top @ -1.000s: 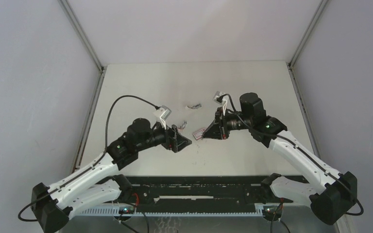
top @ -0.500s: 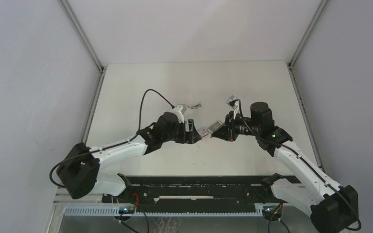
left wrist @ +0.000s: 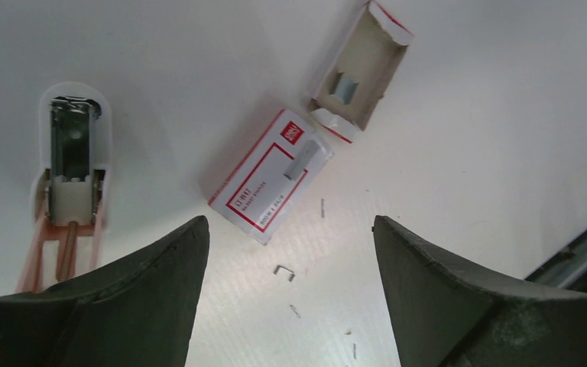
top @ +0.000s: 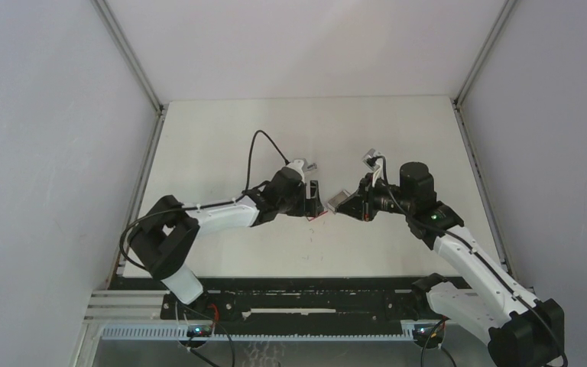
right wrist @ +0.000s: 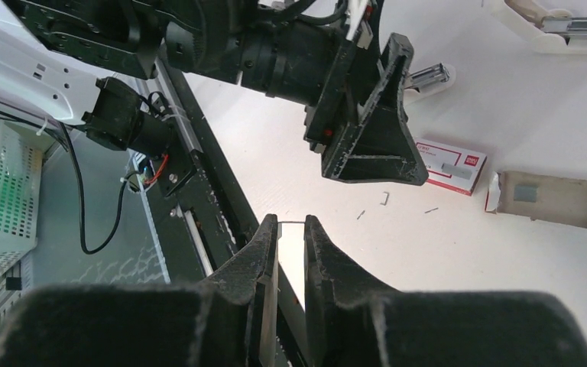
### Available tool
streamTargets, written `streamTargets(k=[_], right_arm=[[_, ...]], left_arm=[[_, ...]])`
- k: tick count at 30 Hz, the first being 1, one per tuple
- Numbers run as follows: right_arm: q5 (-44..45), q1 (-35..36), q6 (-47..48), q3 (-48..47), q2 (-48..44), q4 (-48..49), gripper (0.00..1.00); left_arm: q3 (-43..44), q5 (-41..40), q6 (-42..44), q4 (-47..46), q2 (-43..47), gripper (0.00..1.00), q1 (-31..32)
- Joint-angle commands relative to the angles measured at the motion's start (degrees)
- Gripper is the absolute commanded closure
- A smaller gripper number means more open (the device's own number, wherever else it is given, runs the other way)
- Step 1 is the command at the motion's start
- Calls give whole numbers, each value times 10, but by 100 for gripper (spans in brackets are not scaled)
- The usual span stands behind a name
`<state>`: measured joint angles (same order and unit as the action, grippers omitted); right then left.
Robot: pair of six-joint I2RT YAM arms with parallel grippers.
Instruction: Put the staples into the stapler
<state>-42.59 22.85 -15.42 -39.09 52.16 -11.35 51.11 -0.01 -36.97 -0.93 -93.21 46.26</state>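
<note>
left hand (left wrist: 289, 233): released, its fingers spread wide above the desk (left wrist: 466, 115); the box was seen between them in the left wrist view.
right hand (right wrist: 290, 223): clenched to a narrow slit and pointed towards the left hand. a thin pale line was seen across its tips, and whether anything was pinched there could not be told.
box (left wrist: 264, 183): a small red-and-white box was laid flat on the desk, at a slant.
tray (left wrist: 371, 46): laid open on the desk just beside one end of the box, its red-and-white flaps turned out; whether the two were touching could not be told.
staples (left wrist: 296, 164): one short grey strip was laid on top of the box near that end, and another was seen inside the tray.
loose staples (left wrist: 283, 270): a few single ones were scattered on the desk near the box.
stapler (left wrist: 70, 164): laid on the desk apart from the box and swung open, with its metal channel turned upward in a white rounded shell and an orange arm shown behind it.
</note>
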Motion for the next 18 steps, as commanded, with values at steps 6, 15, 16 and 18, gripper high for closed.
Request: streamTargets(k=[6, 15, 16, 18], right_arm=[[-23, -4, -16, -1, 11, 52, 91], [-29, -4, -19, -1, 15, 56, 91], [-29, -5, -18, -2, 15, 56, 91], [-29, -4, -19, -2, 15, 56, 91]], left_arm=[[68, -73, 56, 66, -31, 17, 5], [81, -112, 81, 110, -44, 16, 5], [81, -114, 82, 112, -44, 16, 5], [80, -120, 83, 113, -44, 16, 5]])
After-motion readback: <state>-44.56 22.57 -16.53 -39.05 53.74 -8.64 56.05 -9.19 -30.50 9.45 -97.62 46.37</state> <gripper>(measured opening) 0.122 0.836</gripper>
